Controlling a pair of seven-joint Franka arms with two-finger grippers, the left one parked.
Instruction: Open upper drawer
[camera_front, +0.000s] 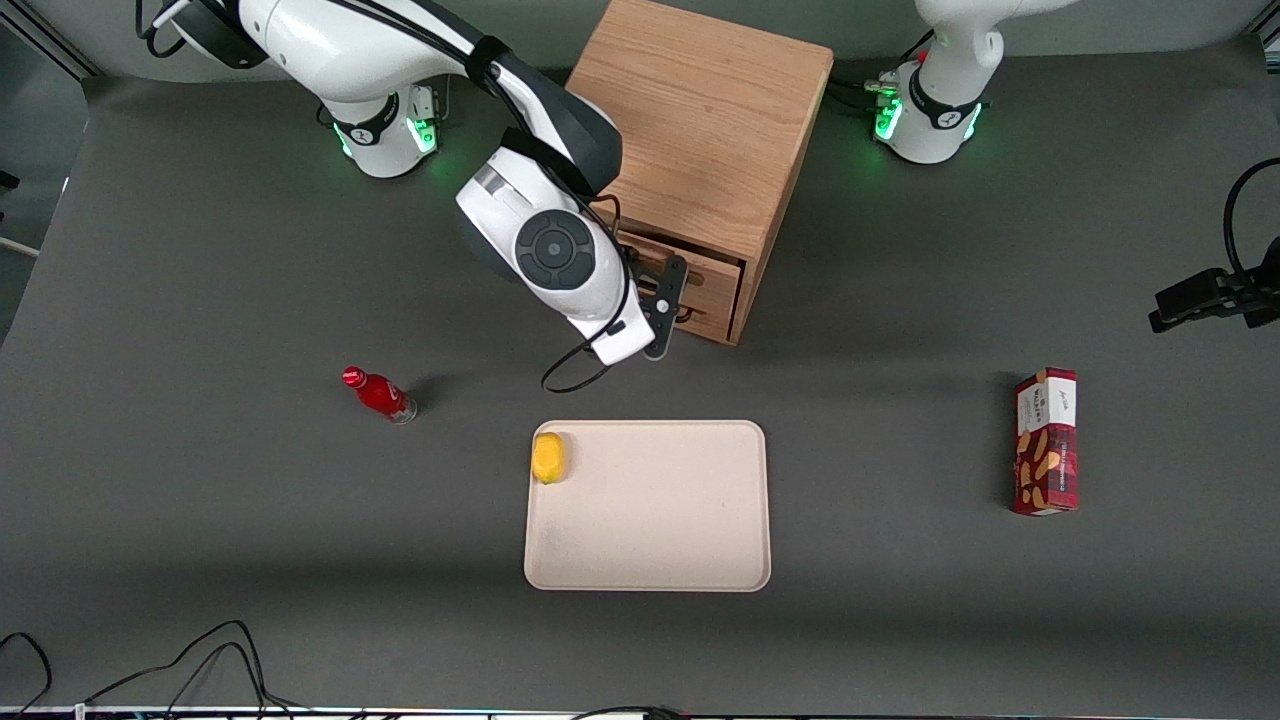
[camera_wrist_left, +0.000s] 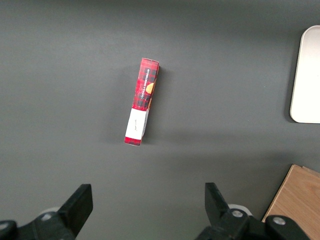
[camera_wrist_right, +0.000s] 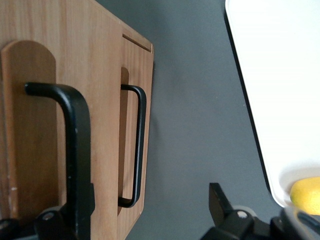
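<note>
Nearest the front camera lies a beige tray (camera_front: 648, 505) holding a lemon (camera_front: 548, 457); above it the gripper (camera_front: 668, 305) sits in front of the oak cabinet (camera_front: 700, 130). In the right wrist view its fingers (camera_wrist_right: 222, 202) spread wide, not yet around the upper drawer's black handle (camera_wrist_right: 75, 150), unclamped. The upper drawer (camera_wrist_right: 30, 125) looks barely open, so gripping and pulling remain.

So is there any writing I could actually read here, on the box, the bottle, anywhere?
Box: print on its white end and red sides, too small to read.
Bottle: red label, no legible text.
Arm joint cover: round emblem, no readable words.
Cabinet, tray, yellow fruit: no text.
Gripper, at the upper drawer handle: no markings readable.
</note>
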